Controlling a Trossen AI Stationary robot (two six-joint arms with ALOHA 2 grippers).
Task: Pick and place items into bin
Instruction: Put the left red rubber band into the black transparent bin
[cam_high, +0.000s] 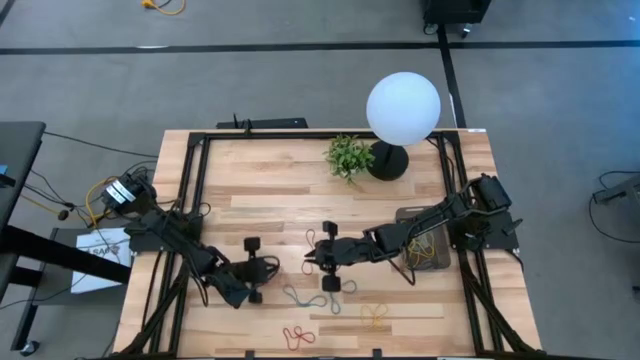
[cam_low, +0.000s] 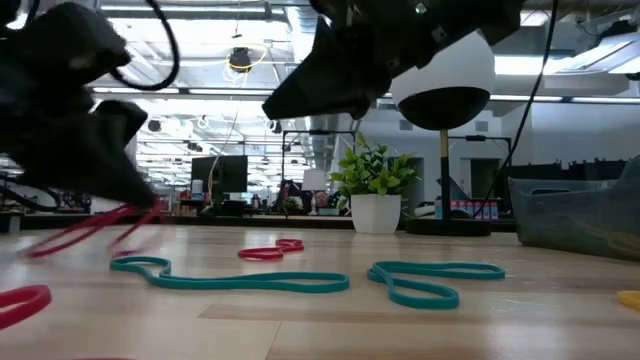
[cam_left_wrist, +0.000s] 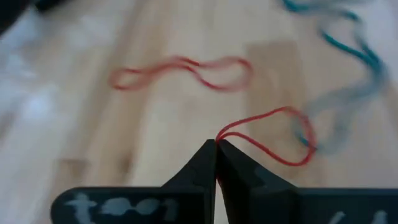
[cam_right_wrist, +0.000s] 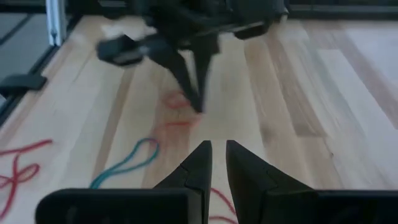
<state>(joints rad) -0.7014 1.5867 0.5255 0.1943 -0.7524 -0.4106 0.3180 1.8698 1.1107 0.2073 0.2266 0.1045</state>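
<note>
1. We see the pale wooden table (cam_high: 260, 215) carrying both dark arms, with a small green leafy plant (cam_high: 348, 156) at its far edge.
2. The dark grey translucent plastic bin (cam_high: 424, 245) sits at the table's right side.
3. The left gripper (cam_left_wrist: 216, 149), left of centre, is clenched on a thin red rubber-band loop (cam_left_wrist: 273, 134).
4. The right gripper (cam_right_wrist: 214, 149) hovers mid-table, jaws slightly apart, holding nothing.
5. Teal loops (cam_low: 230, 277) and a yellow loop (cam_high: 375, 316) lie on the near part of the table.

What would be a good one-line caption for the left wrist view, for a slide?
Left gripper pinching a red rubber band above the wooden table, with a second red loop lying beyond.
</note>
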